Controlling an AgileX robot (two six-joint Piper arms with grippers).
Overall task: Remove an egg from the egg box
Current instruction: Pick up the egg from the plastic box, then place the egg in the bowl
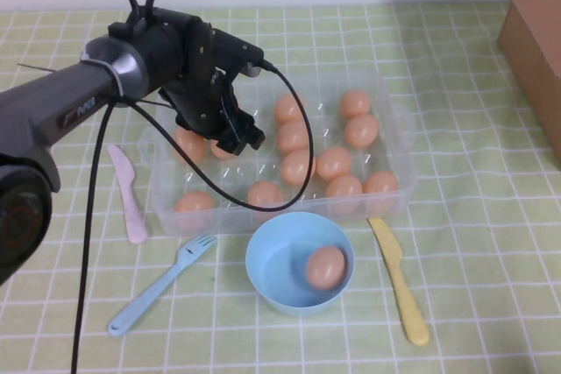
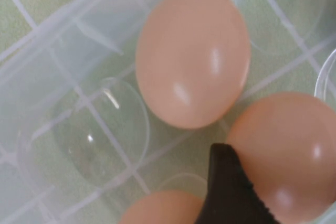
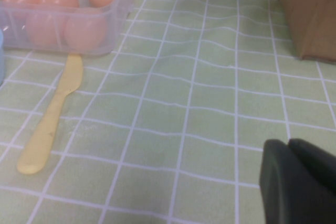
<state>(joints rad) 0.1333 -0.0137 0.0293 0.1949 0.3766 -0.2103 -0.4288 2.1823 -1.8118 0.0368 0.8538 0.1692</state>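
The clear plastic egg box (image 1: 166, 203) stands mid-table with several peach-orange eggs (image 1: 297, 166) in its cups. My left gripper (image 1: 233, 133) is lowered into the box's left half, right over one egg (image 1: 219, 150). In the left wrist view that egg (image 2: 286, 156) lies against the gripper's black tip, with a second egg (image 2: 191, 56) and an empty cup (image 2: 100, 129) beside it. My right gripper (image 3: 287, 142) does not show in the high view. In its own wrist view it is shut and empty above the tablecloth, right of the egg box (image 3: 68, 32).
A light-blue bowl (image 1: 263, 247) holding one egg (image 1: 325, 267) stands in front of the box. A pink knife (image 1: 130, 192) and blue fork (image 1: 162, 285) lie front left. A yellow knife (image 1: 399, 279) lies front right. A cardboard box (image 1: 530, 24) stands far right.
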